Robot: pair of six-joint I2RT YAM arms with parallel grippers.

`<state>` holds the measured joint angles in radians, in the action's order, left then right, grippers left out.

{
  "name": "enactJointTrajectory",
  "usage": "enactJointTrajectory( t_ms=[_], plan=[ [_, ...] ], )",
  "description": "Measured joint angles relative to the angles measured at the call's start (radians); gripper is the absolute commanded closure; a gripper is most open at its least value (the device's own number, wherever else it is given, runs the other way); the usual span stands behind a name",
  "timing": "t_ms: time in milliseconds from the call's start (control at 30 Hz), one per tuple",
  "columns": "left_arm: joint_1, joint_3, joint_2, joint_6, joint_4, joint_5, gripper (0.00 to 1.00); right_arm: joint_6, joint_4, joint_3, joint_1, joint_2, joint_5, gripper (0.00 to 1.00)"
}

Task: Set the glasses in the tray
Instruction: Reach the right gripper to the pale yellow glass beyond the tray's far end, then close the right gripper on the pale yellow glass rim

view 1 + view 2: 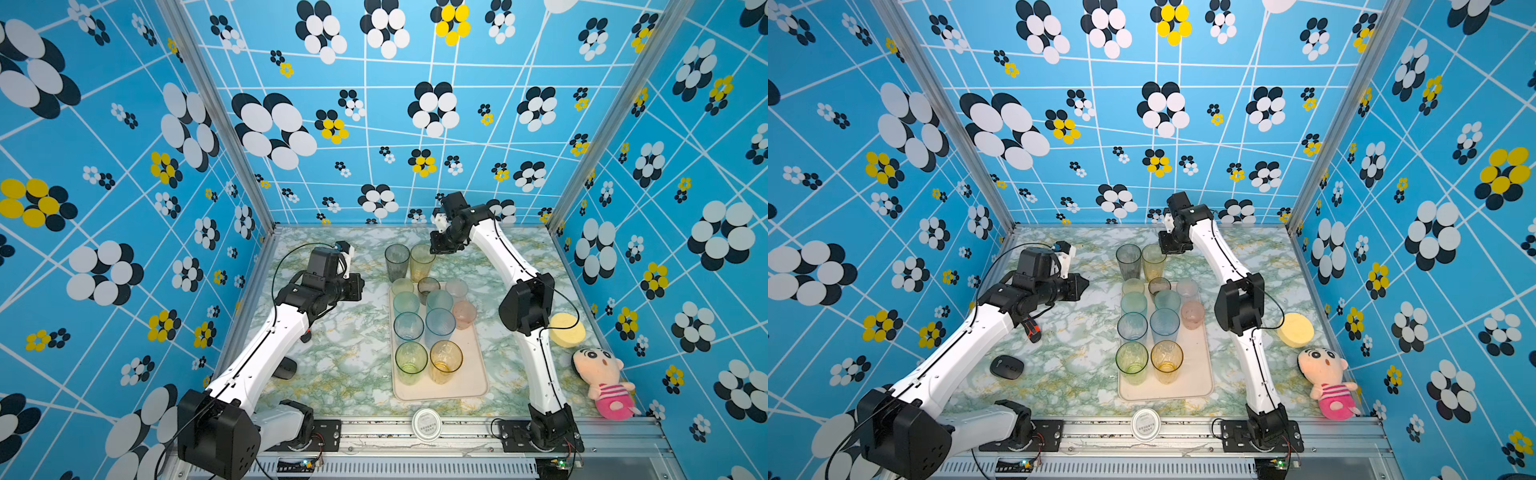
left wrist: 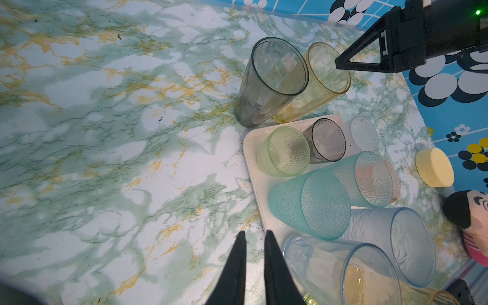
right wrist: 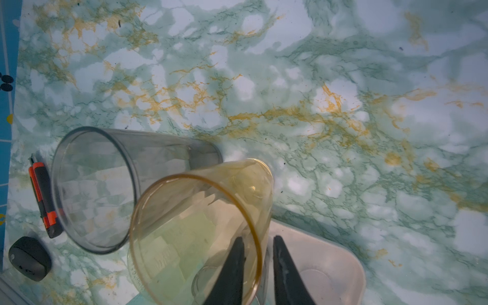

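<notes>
**Both top views:** The amber tumbler (image 1: 420,262) stands upright on the worktop (image 1: 345,353), just beyond the far end of the tray (image 1: 457,388) and touching a grey tumbler (image 1: 397,262). The right pincer (image 1: 434,250) meets its rim from the right, with the arm stretched far forward. The left pincer (image 1: 360,286) is well apart.

**Left wrist:** The left pincer (image 2: 254,233) is narrow and empty, over the worktop beside the tray's edge.

**Right wrist:** The right pincer (image 3: 257,237) is narrow, astride the amber wall with one finger inside. Whether the pads bear on it cannot be told. Judged next: a vertical lift, then a carry back to the tray.
</notes>
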<state>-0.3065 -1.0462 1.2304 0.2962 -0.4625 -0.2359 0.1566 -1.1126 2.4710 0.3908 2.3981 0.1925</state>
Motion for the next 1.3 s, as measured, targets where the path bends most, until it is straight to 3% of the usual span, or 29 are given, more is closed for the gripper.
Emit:
enactJointTrajectory(
  t_ms=[500, 967, 1300],
  plan=[
    [0.002, 0.019, 0.0, 0.0, 0.011, -0.009, 0.84, 0.0, -0.027, 0.043, 0.027, 0.038, -0.056, 0.81],
    [0.006, 0.027, 0.0, 0.0, 0.016, -0.015, 0.84, 0.0, -0.032, 0.043, 0.028, 0.038, -0.106, 0.97],
    [0.006, 0.037, 0.0, 0.0, 0.016, -0.019, 0.84, 0.008, 0.031, -0.038, 0.028, 0.003, -0.113, 1.0]
  ],
)
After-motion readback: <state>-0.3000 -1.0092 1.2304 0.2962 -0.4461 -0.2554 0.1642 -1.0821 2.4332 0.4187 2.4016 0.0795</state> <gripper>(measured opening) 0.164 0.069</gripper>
